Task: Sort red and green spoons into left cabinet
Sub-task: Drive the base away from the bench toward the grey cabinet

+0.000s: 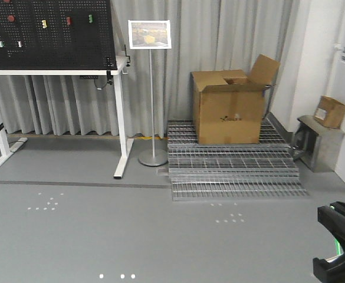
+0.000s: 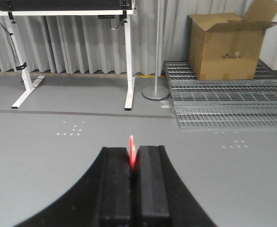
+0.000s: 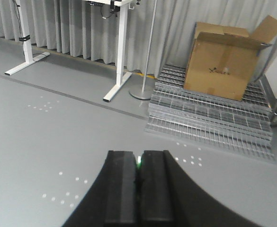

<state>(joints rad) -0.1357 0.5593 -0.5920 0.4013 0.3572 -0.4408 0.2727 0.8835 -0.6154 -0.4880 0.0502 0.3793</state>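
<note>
My left gripper (image 2: pixel 134 150) is shut on the red spoon (image 2: pixel 131 143); a short red tip sticks up between the black fingers, held above the grey floor. My right gripper (image 3: pixel 138 157) is shut on the green spoon (image 3: pixel 138 162), of which only a thin green sliver shows between the pads. In the front view the right gripper (image 1: pixel 339 244) shows at the bottom right corner with a green glint; the left gripper is outside that view. The left cabinet is out of view in all frames.
A white-legged bench with a black pegboard (image 1: pixel 48 35) stands at the back left. A sign stand (image 1: pixel 150 100) is beside it. A cardboard box (image 1: pixel 228 106) sits on stacked wire grates (image 1: pixel 231 171). A grey metal box (image 1: pixel 319 141) is at the right wall.
</note>
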